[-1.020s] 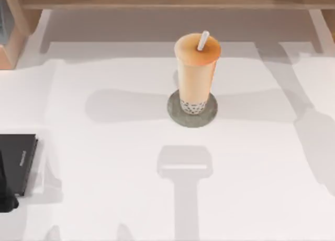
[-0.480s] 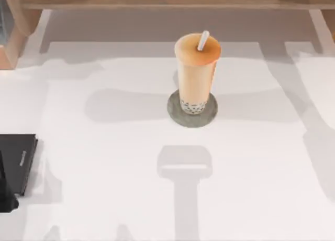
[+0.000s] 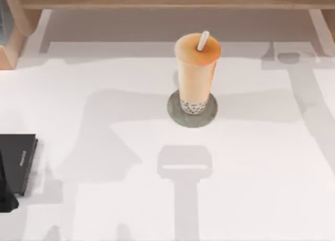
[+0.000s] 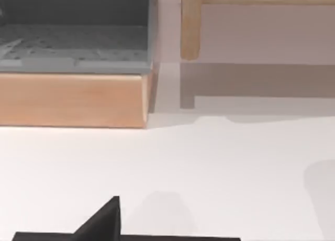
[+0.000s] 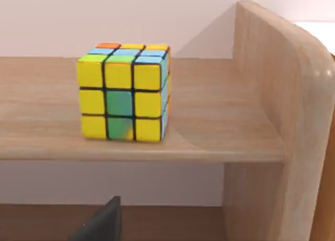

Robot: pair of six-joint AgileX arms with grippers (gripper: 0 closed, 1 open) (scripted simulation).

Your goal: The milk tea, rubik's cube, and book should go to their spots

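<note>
1. Arm shadows are sliding across the table over the last second: the left one is spreading toward the near edge and the right one is thinning into a band along the right side. So both arms are moving above the table.
2. The milk tea is staying put, upright on the grey coaster at table centre. Judging this item done.
3. The rubik's cube is sitting flat on the wooden shelf, apart from the side panel. Probably placed too.
4. The right gripper is hanging just off the shelf front, facing the cube. Cannot tell if it is open or closed.
5. The left gripper is hovering low over the table's left, facing the wooden tray and the shelf leg. State: cannot tell.
6. Room: there is wide bare table around the cup. The black slab is hugging the left edge, and the shelf front and panel are crowding the right gripper.
</note>
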